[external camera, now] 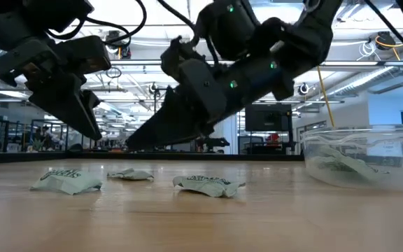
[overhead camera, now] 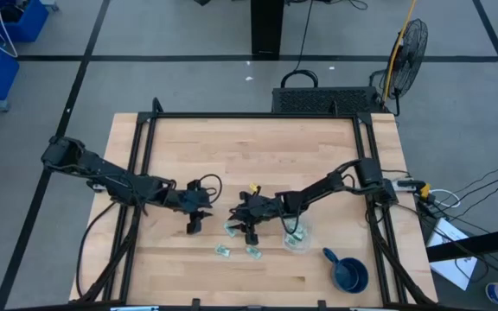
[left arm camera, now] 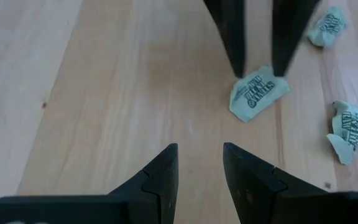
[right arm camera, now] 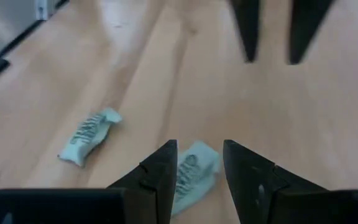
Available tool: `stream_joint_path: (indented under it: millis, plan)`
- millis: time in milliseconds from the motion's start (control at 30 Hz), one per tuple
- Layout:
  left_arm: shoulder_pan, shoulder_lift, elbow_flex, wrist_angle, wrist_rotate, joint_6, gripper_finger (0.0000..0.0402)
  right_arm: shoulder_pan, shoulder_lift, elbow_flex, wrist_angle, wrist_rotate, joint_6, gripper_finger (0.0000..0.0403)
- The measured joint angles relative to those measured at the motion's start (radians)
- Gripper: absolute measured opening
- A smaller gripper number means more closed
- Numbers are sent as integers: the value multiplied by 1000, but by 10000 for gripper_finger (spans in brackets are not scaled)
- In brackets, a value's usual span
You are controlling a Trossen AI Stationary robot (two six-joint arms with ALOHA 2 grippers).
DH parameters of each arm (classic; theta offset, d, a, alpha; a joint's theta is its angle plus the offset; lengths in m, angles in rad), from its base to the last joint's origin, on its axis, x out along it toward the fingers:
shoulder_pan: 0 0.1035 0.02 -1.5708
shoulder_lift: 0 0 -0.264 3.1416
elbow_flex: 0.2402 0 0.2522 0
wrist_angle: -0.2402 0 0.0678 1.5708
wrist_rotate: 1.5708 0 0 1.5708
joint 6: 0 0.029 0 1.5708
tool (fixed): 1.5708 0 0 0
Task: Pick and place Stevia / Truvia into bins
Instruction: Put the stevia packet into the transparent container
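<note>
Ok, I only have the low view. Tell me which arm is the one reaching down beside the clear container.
Observer: The high view shows it is the right arm. The right gripper is just on the left arm's side of the clear container.
Operator: Report what its fingers are doing.
Observer: In the right wrist view they are open, and a Stevia packet lies in the gap between them. I cannot tell whether they touch it.
Operator: Now give me the other arm.
Observer: The left wrist view shows the left gripper open and empty over the bare tabletop, short of the packets.
</note>
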Motion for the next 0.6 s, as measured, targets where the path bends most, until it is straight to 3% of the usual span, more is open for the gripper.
stream_joint_path:
  millis: [600]
  plan:
    - [8,0,0,-5,0,20,134,-24,116,2,88,-57,1,122]
